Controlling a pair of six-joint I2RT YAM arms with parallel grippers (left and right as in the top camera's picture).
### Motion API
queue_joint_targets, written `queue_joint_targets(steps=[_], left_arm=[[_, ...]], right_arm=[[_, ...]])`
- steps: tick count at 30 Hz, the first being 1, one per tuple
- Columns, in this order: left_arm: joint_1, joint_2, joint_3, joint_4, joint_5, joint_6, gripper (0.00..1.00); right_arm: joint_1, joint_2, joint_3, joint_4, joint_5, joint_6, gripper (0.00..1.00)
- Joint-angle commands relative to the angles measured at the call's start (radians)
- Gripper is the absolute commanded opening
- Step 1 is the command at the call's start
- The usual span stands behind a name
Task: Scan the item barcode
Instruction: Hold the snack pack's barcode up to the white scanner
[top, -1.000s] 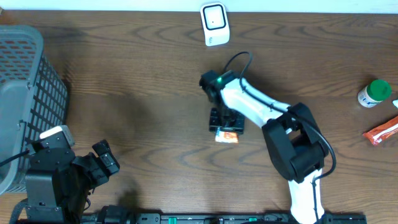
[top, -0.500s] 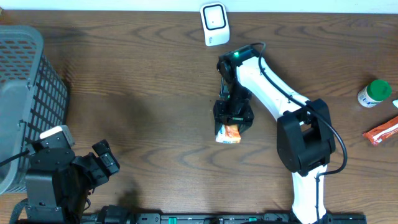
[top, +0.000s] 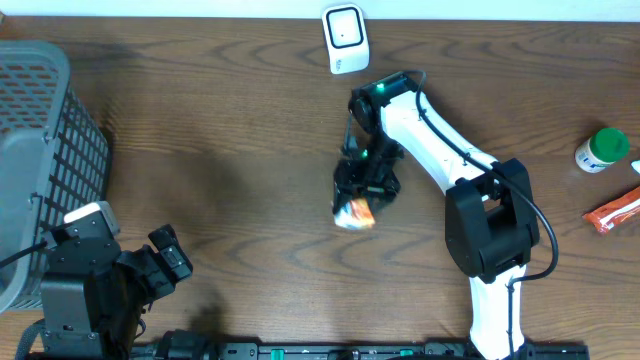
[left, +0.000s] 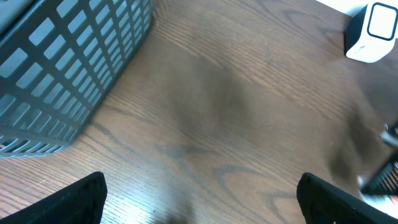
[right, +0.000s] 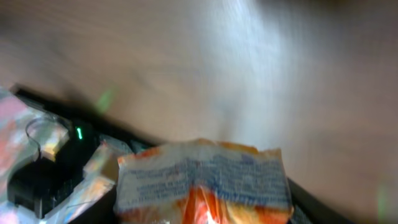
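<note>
Snack packet (top: 352, 214), orange and white: held between the partly closed jaws of the right gripper (top: 359, 192), positioned over mid-table, well apart from the white barcode scanner (top: 345, 38) at the far edge. Left gripper (top: 166, 260): jaws spread fully, nothing held, stationed near the grey mesh basket (top: 40, 110).

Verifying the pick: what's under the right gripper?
An orange-and-white packet, held between the fingers, pokes out beneath the right gripper. The gripper covers the packet's upper part, and the print is too blurred to find a barcode.
</note>
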Motion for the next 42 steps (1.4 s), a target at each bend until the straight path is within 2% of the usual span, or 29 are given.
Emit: queue_joint_targets(steps=[1,3,7,12,20,22,28,37,42], left_arm=[[0.005,0.001,-0.002,-0.003,-0.003,0.013,0.98],[0.005,0.001,-0.002,-0.003,-0.003,0.013,0.98],[0.005,0.001,-0.002,-0.003,-0.003,0.013,0.98],[0.005,0.001,-0.002,-0.003,-0.003,0.013,0.98],[0.005,0.001,-0.002,-0.003,-0.003,0.013,0.98],[0.005,0.001,-0.002,-0.003,-0.003,0.013,0.98],[0.005,0.001,-0.002,-0.003,-0.003,0.013,0.98],[0.005,0.001,-0.002,-0.003,-0.003,0.013,0.98],[0.005,0.001,-0.002,-0.003,-0.003,0.013,0.98]], right_arm=[[-0.015,-0.002,0.011,0.159,0.059,0.011,0.56],[-0.027,-0.002,0.012,0.302,0.143,0.075,0.49],[-0.054,-0.002,0.044,0.553,0.152,0.109,0.5],[-0.086,-0.003,0.15,0.745,0.231,0.104,0.53],[-0.092,0.01,0.166,1.169,0.581,0.104,0.52],[-0.09,0.029,0.166,1.254,0.666,0.103,0.55],[-0.087,0.142,0.166,1.505,0.701,0.036,0.55],[-0.091,0.351,0.166,1.749,0.717,0.066,0.56],[-0.093,0.394,0.166,1.779,0.762,0.082,0.55]])
